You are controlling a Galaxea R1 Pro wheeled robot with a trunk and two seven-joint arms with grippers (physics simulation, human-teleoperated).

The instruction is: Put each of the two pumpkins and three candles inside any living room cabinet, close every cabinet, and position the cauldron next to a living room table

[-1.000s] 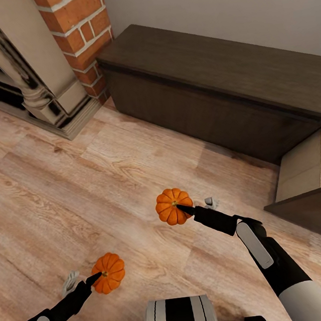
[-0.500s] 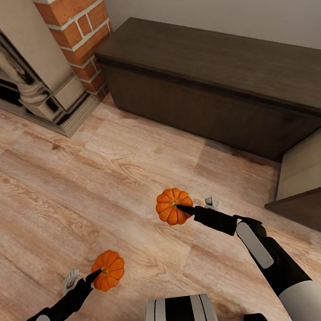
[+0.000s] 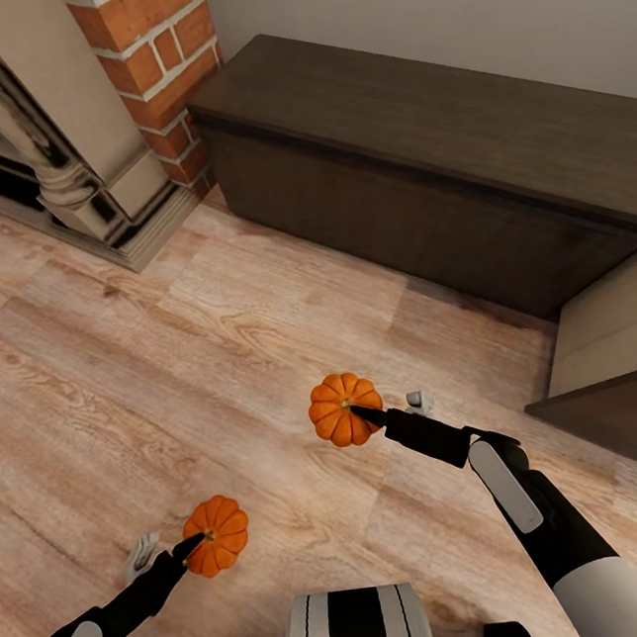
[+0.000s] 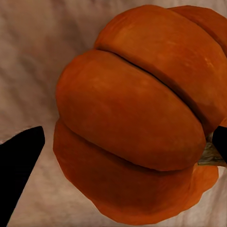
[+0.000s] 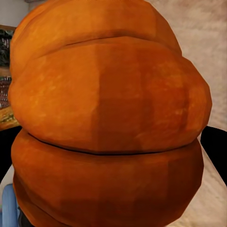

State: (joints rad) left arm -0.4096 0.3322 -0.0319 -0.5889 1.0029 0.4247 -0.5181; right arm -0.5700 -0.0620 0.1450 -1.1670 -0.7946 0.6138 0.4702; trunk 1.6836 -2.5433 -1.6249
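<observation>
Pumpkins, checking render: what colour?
Orange; the round ribbed pumpkins show best in the head view.

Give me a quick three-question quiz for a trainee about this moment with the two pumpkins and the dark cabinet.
1. True or false: each gripper holds a pumpkin.
2. What stands open at the cabinet's right end? A) a drawer B) a hinged door C) nothing
3. Fill in: left of the cabinet rises a red ____ chimney.

Key:
1. True: the left gripper grips the left pumpkin, the right gripper grips the right pumpkin.
2. A, the open drawer.
3. brick
</observation>
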